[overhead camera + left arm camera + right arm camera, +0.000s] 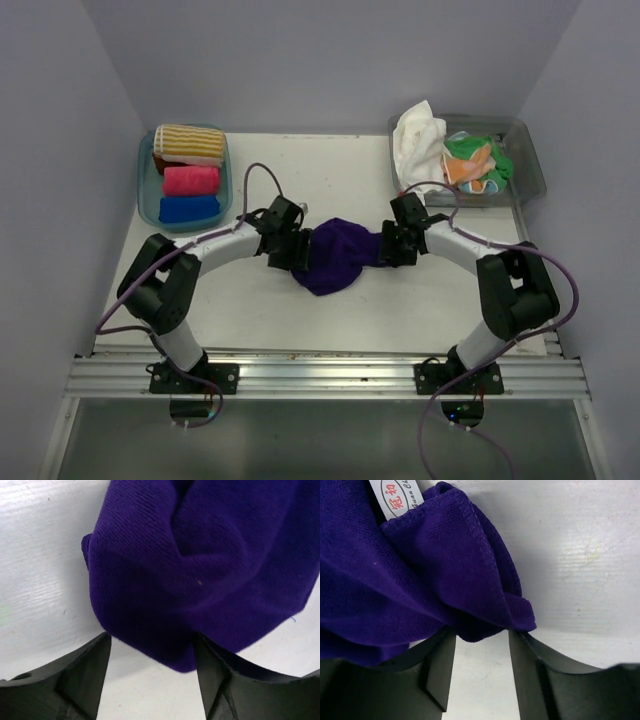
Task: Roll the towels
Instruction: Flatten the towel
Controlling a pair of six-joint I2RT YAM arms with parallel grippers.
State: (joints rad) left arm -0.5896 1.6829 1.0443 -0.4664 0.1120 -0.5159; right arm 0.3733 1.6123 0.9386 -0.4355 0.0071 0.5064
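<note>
- Purple towel (335,258) lies bunched in the middle of the table (320,180), between the two grippers.
- Left gripper (152,652): jaws apart, a towel fold dips between them, not pinched.
- Right gripper (482,642): jaws also apart, the hemmed corner sits at their mouth, not held.
- The towel looks light, soft and limp; it will likely sag and crumple when lifted.
- Best hold, I judge: the stitched hem at two corners, one per side, to spread it flat before rolling.

The purple towel (335,257) is solid-coloured, the table (300,318) white; another towel (190,143) looks yellow-and-white striped.
</note>
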